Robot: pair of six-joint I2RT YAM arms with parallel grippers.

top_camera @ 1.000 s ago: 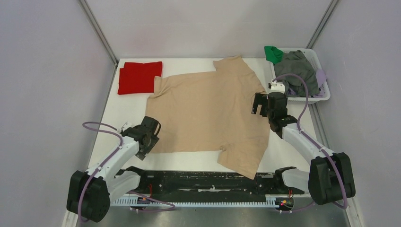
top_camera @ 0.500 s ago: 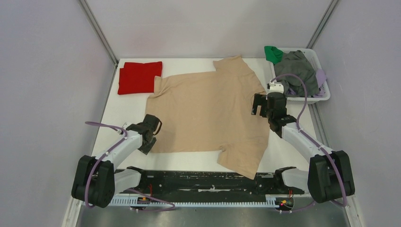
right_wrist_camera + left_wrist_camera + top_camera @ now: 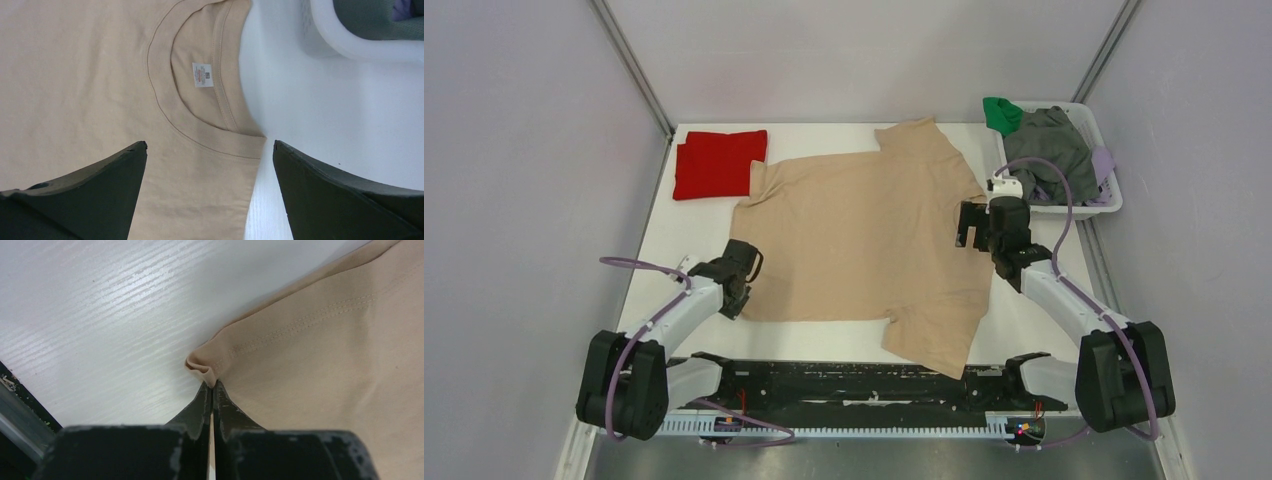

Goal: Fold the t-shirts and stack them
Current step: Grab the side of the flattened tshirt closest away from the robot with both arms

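while flat on white table (image 3: pixel 694 225), beige t-shirt (image 3: pixel 864 240), grey walls (image 3: pixel 864 50) around

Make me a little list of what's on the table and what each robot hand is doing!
beige shirt: spread flat, neck label showing
red shirt: folded, far left corner of the table
basket: far right, holds grey and green clothes
left gripper: shut on the beige shirt's hem corner
right gripper: open, above the collar
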